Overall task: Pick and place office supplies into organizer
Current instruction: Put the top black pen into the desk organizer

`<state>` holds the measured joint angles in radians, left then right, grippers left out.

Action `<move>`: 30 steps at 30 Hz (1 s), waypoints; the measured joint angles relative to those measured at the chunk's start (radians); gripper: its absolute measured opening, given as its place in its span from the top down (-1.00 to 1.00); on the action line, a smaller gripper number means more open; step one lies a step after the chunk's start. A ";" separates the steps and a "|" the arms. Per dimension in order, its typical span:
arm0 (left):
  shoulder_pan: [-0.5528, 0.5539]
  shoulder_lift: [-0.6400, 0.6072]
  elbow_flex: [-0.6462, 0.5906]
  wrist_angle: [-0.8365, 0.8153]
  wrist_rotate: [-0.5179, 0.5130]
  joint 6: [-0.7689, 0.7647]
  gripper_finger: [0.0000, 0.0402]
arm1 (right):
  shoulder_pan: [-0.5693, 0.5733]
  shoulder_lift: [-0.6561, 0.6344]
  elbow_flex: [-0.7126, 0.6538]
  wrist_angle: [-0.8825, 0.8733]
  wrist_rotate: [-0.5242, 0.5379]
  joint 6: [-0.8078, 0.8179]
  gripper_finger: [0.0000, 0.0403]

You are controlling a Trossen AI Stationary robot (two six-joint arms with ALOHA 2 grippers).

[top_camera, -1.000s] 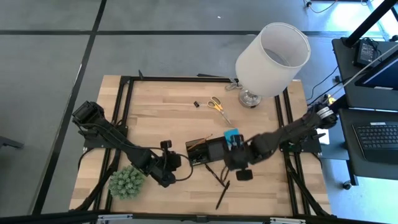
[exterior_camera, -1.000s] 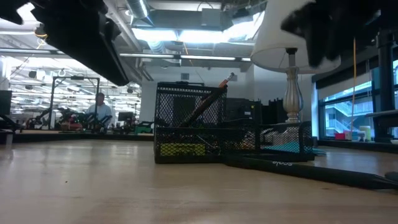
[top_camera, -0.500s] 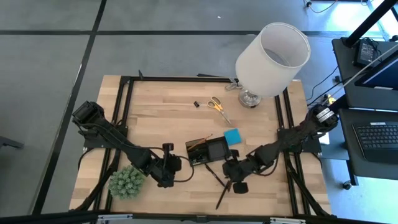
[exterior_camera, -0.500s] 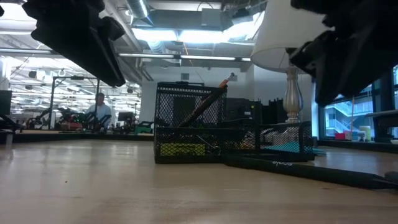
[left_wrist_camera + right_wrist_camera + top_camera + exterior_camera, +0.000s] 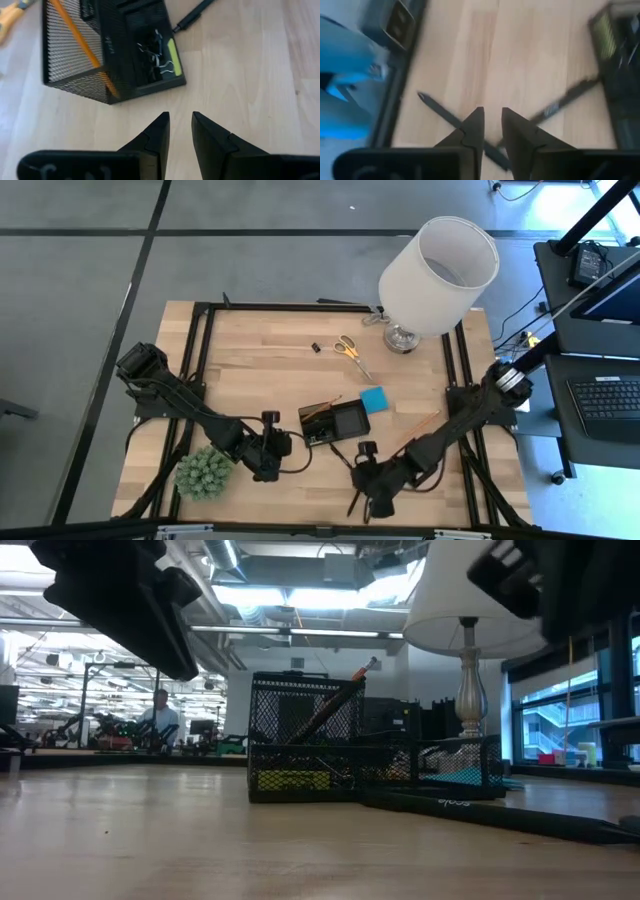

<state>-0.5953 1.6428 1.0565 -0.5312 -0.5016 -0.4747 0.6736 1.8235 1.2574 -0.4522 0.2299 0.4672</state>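
The right claw is seen low in the frame's centre, narrowly parted over two crossed black pens, nothing grasped yet. One pen should be straddled squarely and pinched mid-barrel, clear of the other. The organizer sits above, mid-tabletop. The left claw, slightly parted and empty, waits beside it. Scissors, blue pad and an orange pencil remain; the lamp crowds the upper right.

wooden table, organizer, scissors, blue pad, lamp
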 joint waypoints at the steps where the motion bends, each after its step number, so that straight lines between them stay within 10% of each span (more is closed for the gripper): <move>1: 0.000 0.000 0.000 0.000 0.009 0.000 0.63 | 0.001 0.029 0.033 -0.053 0.000 0.024 0.68; 15: -0.020 0.000 0.000 0.005 0.052 0.000 0.63 | -0.018 0.224 0.244 -0.337 -0.017 0.404 0.75; 30: -0.033 0.000 0.000 0.005 0.095 0.026 0.63 | -0.020 0.224 0.245 -0.308 -0.048 0.525 0.17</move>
<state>-0.6281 1.6428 1.0561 -0.5262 -0.4069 -0.4492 0.6533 2.0480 1.5021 -0.7600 0.1814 0.9919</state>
